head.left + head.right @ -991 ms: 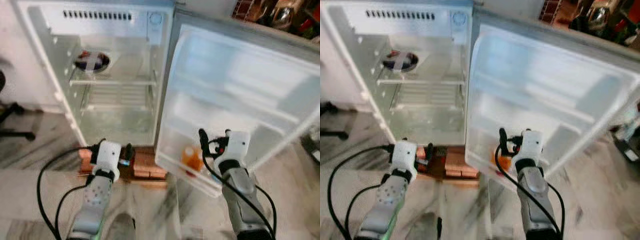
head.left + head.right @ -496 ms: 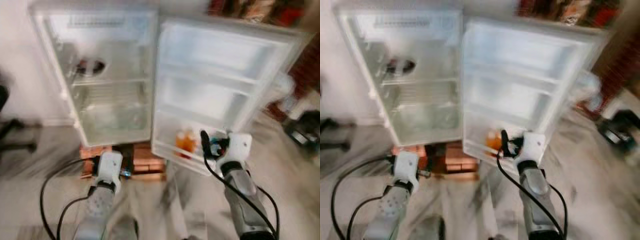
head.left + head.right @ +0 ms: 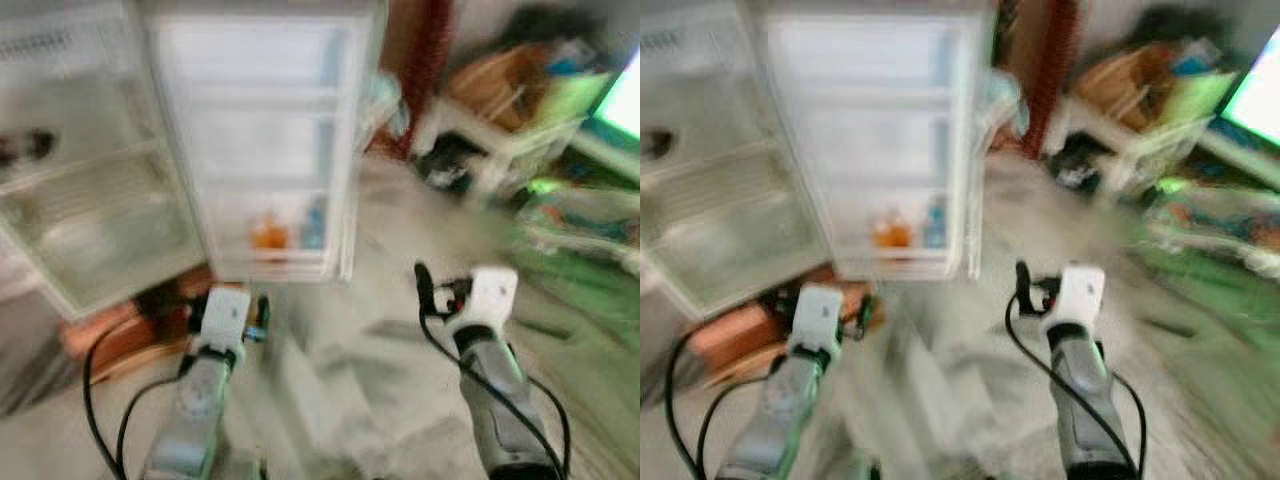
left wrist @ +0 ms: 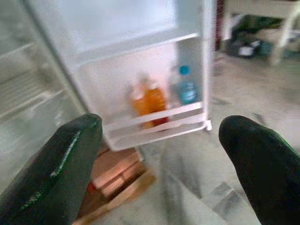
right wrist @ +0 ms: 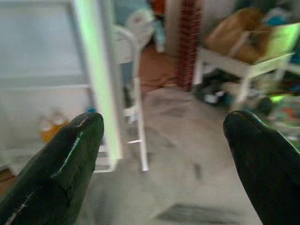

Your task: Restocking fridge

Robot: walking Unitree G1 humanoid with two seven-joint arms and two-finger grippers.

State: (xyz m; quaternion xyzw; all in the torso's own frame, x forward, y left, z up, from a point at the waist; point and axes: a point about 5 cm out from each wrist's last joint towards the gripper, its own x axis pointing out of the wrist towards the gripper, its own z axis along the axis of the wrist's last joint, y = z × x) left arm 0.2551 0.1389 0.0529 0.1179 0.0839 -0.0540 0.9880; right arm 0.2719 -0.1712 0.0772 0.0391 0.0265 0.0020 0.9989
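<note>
Nearest the camera, over a pale marbled floor, both silver arms reach forward with nothing in them. The left gripper has its jaws spread wide, the two black fingers far apart, and through the gap the fridge door shows. The right gripper likewise has its jaws wide apart and holds nothing; it hangs over bare floor, well to the right of the fridge.

Just beyond the left gripper, a low stack of reddish bricks lies under the fridge. The fridge stands open. Its door is swung out and faces the robot, and the lowest door rack holds two orange bottles and, just beside them toward the door's outer edge, a clear bottle with a blue cap. The upper door racks look bare, though blur makes this hard to judge. Left of the door, the fridge body shows a wire shelf; a small dark thing sits above it, too smeared to name.

Farther off on the right, a white desk carries a brown bundle, with dark clutter on the floor under it. A red brick pillar stands between this desk and the fridge. The head views are heavily blurred.
</note>
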